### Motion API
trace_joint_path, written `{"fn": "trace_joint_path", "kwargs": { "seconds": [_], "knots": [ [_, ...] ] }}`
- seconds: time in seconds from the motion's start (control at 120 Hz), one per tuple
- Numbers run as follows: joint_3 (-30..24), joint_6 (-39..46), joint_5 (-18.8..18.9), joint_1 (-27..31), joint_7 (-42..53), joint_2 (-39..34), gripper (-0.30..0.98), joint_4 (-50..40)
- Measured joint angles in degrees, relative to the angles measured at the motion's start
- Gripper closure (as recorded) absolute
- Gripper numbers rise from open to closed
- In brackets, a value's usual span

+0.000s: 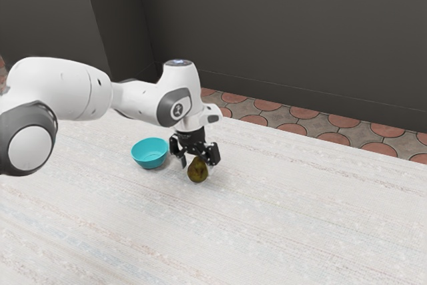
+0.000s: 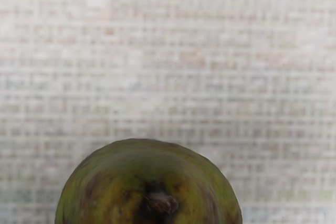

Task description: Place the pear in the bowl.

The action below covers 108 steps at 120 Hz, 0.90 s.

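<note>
One gripper [image 1: 197, 163], mine, spread, lowered over the pear [image 1: 197, 172]. One pear, brown-green, on the pale bench [image 1: 280, 218], outside the bowl. One bowl [image 1: 149, 156], turquoise, upright, near my gripper.

My arm [image 1: 63, 88] has smooth white shells that look like plastic with a soft sheen, and its grey joint trim looks smoother than it is shiny. The black tool [image 1: 197, 167] below it looks hard, with small glints on its housing. I read the bowl [image 1: 149, 154] as smooth plastic, faintly satin. The pear [image 1: 197, 171] has a mottled, mostly matt skin, rougher around the dark, woody-looking spot. Under my wrist camera the table [image 1: 267, 225] looks like coarse woven cloth, matt throughout. The wall [image 1: 287, 25] looks smooth and dull, the floor tiles [image 1: 304, 113] matt and stony.
</note>
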Motion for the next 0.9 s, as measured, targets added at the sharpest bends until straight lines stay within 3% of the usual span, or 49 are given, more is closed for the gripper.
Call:
{"fn": "trace_joint_path", "kwargs": {
  "seconds": [0.292, 0.9],
  "knots": [
    [0.0, -0.2, 0.0, 0.2, -0.2, 2.4, 0.00, 1.3],
    [-0.1, -0.9, 0.4, 1.0, -0.9, 2.3, 0.40, 2.0]
  ]
}}
